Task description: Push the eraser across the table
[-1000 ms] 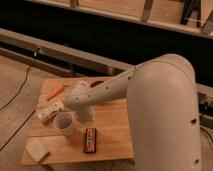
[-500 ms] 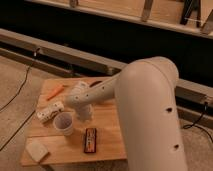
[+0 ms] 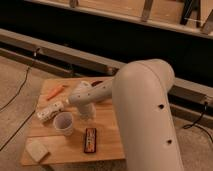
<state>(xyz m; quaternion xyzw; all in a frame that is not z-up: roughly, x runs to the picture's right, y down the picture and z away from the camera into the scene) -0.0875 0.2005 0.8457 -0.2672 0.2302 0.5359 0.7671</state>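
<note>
Wooden table [image 3: 107,135], eraser [image 3: 90,139] near front edge, jaws just behind, not touching

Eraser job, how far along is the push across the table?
Nothing looks done yet: the eraser lies near the front edge of the table, untouched. In hand: the pincer hangs over the table's middle, just behind the eraser, beside the cup. Left: touch it and push it across.
</note>
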